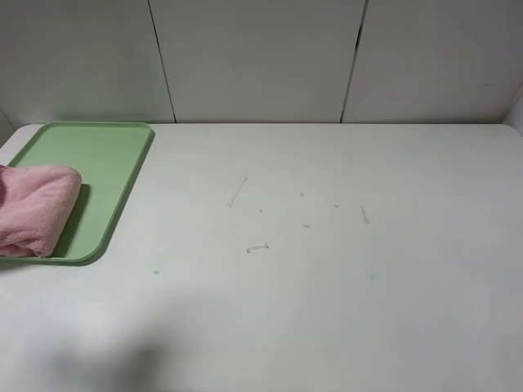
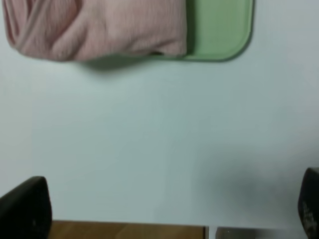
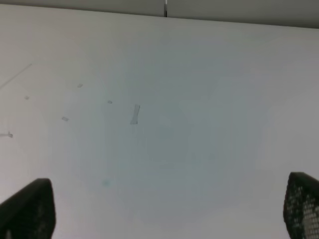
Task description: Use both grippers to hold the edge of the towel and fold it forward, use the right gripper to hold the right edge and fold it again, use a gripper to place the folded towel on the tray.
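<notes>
The towel point(image 1: 34, 208) lies folded into a thick bundle on the tray point(image 1: 102, 163) at the left edge of the overhead frame, its near side hanging over the tray's rim; the placing step looks done. The left end effector point(image 2: 164, 209) and right end effector point(image 3: 169, 209) both stand wide open, holding nothing, above the bare counter point(image 1: 327, 286), apparently clear of the work. No brand, label or writing is readable.
</notes>
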`<state>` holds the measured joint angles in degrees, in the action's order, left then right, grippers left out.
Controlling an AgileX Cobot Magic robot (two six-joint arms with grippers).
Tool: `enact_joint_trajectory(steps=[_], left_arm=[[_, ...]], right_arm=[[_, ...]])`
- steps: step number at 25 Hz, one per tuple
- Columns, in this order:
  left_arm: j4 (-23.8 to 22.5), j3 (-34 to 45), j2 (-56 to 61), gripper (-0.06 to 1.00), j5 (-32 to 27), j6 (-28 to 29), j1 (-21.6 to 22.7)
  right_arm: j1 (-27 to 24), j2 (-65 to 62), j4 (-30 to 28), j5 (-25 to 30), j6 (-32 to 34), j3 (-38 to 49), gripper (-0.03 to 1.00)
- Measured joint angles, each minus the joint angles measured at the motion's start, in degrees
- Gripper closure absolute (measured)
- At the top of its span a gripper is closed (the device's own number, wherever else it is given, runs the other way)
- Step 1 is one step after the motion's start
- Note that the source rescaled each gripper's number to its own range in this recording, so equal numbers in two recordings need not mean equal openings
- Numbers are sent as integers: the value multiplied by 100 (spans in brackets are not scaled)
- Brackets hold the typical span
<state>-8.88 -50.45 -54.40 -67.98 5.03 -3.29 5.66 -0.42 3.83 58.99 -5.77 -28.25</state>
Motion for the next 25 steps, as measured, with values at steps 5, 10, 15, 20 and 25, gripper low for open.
enact_joint_trajectory(steps=[5,10,15,20,25], left_arm=[[341,635,1148,-5,-11,5,0],[421,1055,2245,-5,-16,5,0],[428,1506,3062,-5,-21,5,0],[492,1941,3676,-5,201,5,0],[763,2214,4153,-5,680,-43,-4]], right_arm=[[0,0,0,0,0,0,-3],[0,0,0,0,0,0,-3],[0,0,0,0,0,0,-3],[0,0,0,0,0,0,-3],[0,0,0,0,0,0,-3]])
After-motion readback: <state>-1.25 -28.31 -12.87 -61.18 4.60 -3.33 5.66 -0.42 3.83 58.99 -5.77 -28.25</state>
